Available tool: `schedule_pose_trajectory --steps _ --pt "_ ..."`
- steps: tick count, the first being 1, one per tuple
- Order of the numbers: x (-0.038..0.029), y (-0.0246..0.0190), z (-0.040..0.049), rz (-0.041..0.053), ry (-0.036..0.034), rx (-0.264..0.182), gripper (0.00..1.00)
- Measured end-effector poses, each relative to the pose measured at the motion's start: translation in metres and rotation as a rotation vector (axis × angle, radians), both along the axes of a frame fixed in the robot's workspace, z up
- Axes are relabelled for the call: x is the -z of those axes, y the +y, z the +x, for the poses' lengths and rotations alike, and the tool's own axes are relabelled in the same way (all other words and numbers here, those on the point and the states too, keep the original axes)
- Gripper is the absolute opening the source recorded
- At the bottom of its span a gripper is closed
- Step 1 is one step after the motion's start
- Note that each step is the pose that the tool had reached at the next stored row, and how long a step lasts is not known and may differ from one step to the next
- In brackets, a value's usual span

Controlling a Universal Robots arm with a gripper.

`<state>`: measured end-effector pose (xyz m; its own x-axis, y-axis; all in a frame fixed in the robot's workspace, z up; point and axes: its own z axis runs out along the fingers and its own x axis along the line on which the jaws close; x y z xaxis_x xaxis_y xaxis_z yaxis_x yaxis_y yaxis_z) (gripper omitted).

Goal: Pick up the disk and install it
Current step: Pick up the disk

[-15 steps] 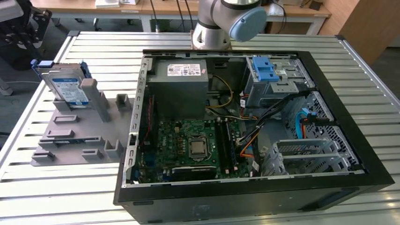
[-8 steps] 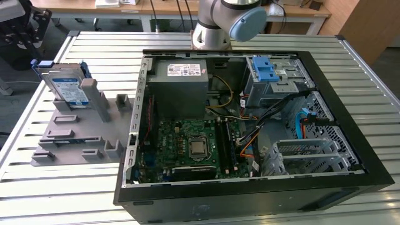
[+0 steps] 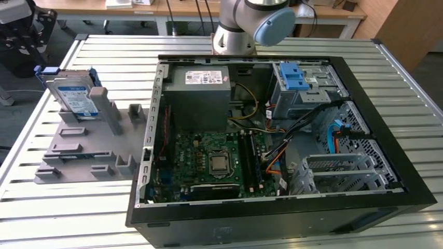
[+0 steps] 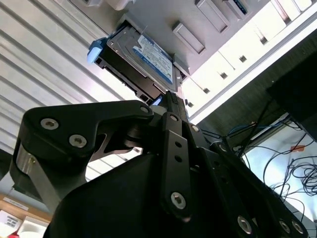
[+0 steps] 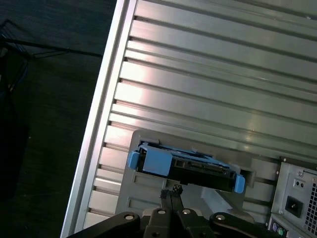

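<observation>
One disk [image 3: 74, 98] upright on holder [image 3: 76, 155], one closed gripper [image 5: 171, 191] near

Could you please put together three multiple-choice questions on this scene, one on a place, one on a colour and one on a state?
1. Where is the disk?
A. In the grey holder, on the exterior view's left of the computer case
B. Inside the case
C. On the floor

2. What colour is the frame around the disk?
A. Red
B. Green
C. Blue

3. How does the disk sit?
A. Flat on its label
B. Upright on its edge
C. Hanging from a cable

Answers:
1 A, as the exterior view shows it in the holder beside the case.
2 C, as blue plastic shows at its edges in both wrist views.
3 B, as it stands on edge in the holder.
</observation>
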<state>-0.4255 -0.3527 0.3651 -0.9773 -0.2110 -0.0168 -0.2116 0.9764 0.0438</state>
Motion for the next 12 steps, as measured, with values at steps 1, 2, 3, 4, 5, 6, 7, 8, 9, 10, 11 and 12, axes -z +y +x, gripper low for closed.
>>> schedule_pose_trajectory --steps 1,2,3,4,5,6,7,8,9,10,11,12 --pt "0.0 0.0 0.0 0.0 0.0001 -0.004 0.11" --pt "0.0 0.0 0.0 0.0 0.0 -0.007 0.11" --pt "0.0 0.0 0.0 0.0 0.0 -0.011 0.11" --pt "0.0 0.0 0.0 0.0 0.0 -0.015 0.11" --pt "0.0 0.0 0.0 0.0 0.0001 -0.019 0.11" --pt "0.0 0.0 0.0 0.0 0.0 -0.023 0.11" --pt "0.0 0.0 0.0 0.0 0.0001 -0.026 0.11" --pt "0.0 0.0 0.0 0.0 0.0 -0.03 0.11" --pt "0.0 0.0 0.0 0.0 0.0001 -0.035 0.11" --pt "0.0 0.0 0.0 0.0 0.0 -0.039 0.11" --pt "0.0 0.0 0.0 0.0 0.0 -0.043 0.11" --pt "0.0 0.0 0.0 0.0 0.0 -0.048 0.11"
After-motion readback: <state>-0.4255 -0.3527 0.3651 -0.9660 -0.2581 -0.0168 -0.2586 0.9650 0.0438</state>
